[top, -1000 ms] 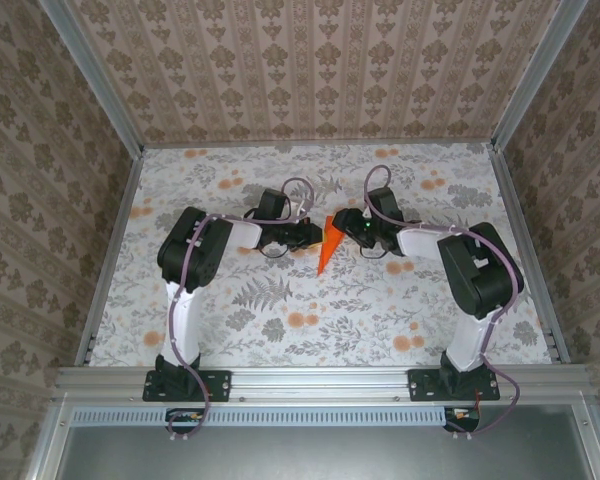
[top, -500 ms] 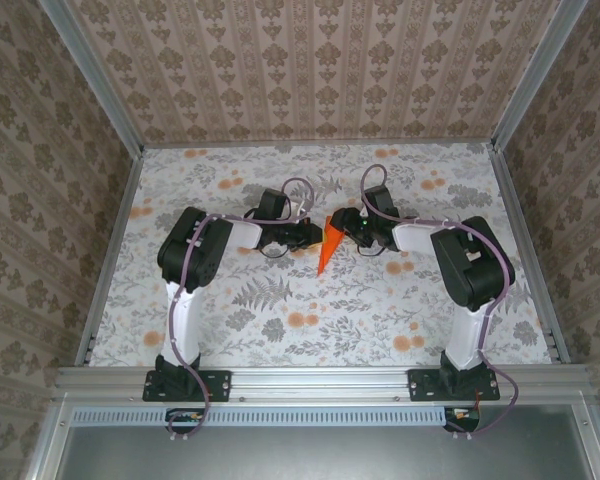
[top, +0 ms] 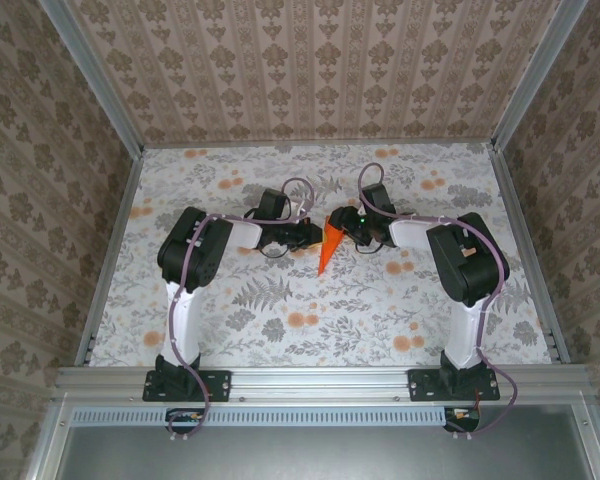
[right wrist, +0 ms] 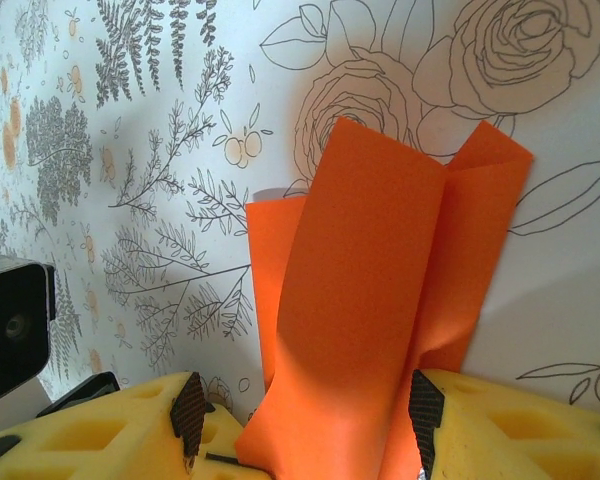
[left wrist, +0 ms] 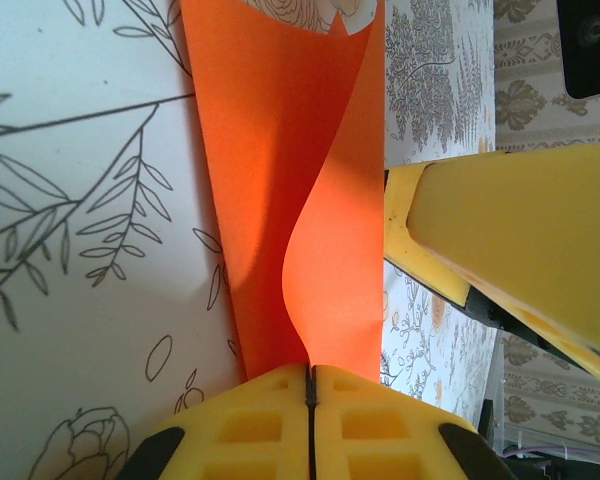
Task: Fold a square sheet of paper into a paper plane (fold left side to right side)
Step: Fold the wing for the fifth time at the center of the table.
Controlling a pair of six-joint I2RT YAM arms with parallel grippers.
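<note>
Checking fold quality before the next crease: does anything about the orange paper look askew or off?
Yes. The folded orange paper, pinched in the shut left tool, does not lie flat: one layer bows away in a loose curve. In the right wrist view, the far edges of its layers do not line up.

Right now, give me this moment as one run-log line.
left hand: shut on orange paper | right hand: open, jaws astride the paper | paper: creased, pointed, one flap curled up
</note>
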